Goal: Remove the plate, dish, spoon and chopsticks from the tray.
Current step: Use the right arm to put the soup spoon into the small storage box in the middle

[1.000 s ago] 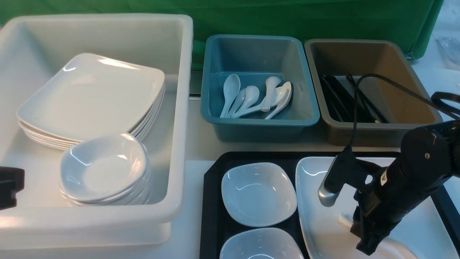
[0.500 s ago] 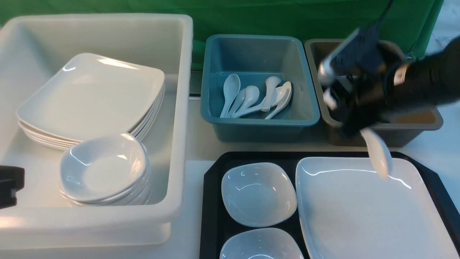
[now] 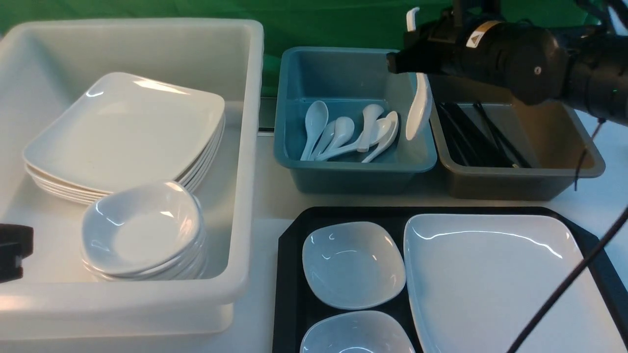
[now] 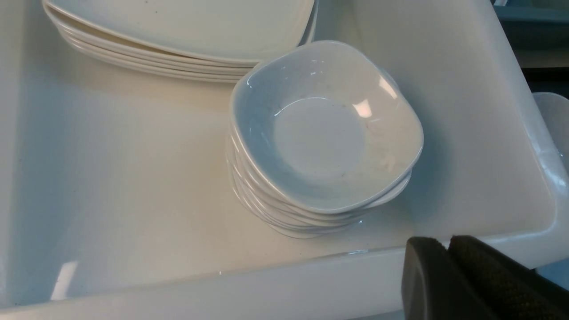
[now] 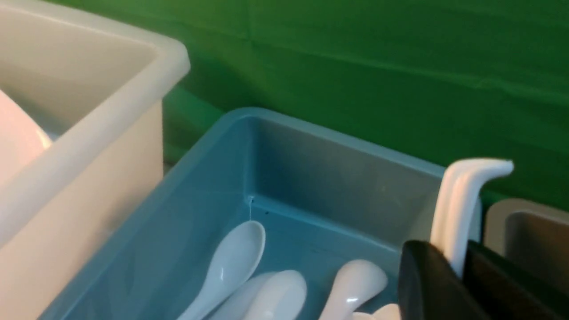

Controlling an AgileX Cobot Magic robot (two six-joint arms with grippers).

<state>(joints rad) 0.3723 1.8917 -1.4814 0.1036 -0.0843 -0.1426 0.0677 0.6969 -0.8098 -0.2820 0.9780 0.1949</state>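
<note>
The right gripper (image 3: 398,63) clamps a glossy white soup spoon (image 3: 420,110) above the teal plastic tub (image 3: 294,147), at its three o'clock rim; the left gripper (image 4: 448,251) has its fingers together.

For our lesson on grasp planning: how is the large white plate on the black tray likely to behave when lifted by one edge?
Probably slippery: the plate is glossy, with bright highlights. Likely stiff, perhaps breakable: it looks like glazed tableware. Wide and shallow, it may tilt in an edge grip.
</note>
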